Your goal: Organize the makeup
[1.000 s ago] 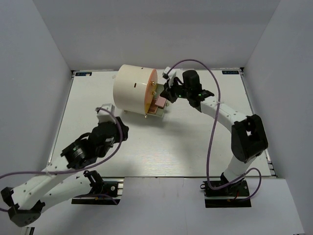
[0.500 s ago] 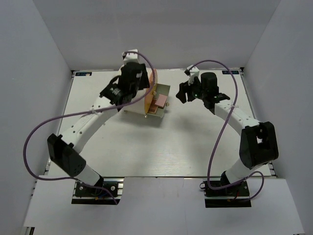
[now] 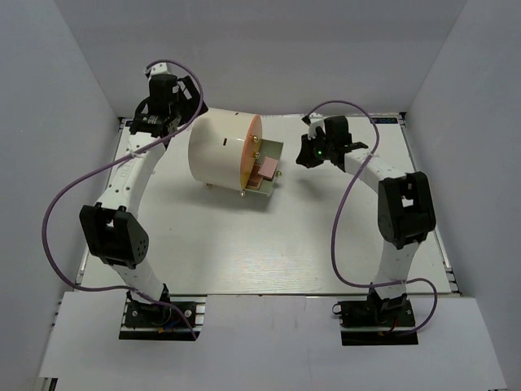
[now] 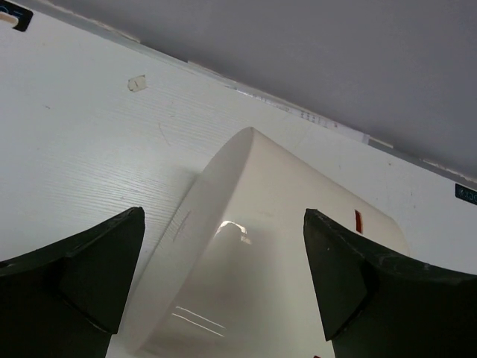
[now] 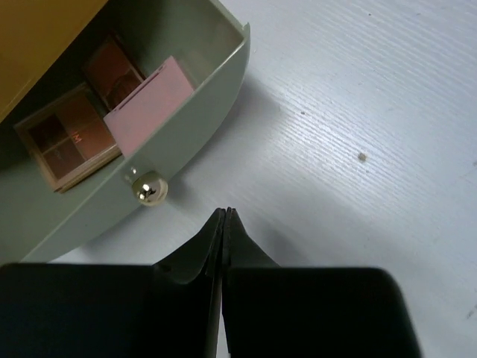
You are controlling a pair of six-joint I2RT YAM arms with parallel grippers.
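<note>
Pink square (image 5: pixel 149 101) lies in the open drawer (image 5: pixel 223 82), up-left of the right tool (image 5: pixel 225 215), pressed together and empty; left tool (image 4: pixel 223 220) spread wide over cream cylinder (image 4: pixel 283 186); drawer's back shadowed.

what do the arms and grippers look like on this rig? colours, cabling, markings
Both arms, left arm and right arm, have white links with black joint housings. A purple cable loops loosely along each. The left gripper and right gripper have matte black, tapering fingers. A green light glows at the right wrist. No lettering is legible.
</note>
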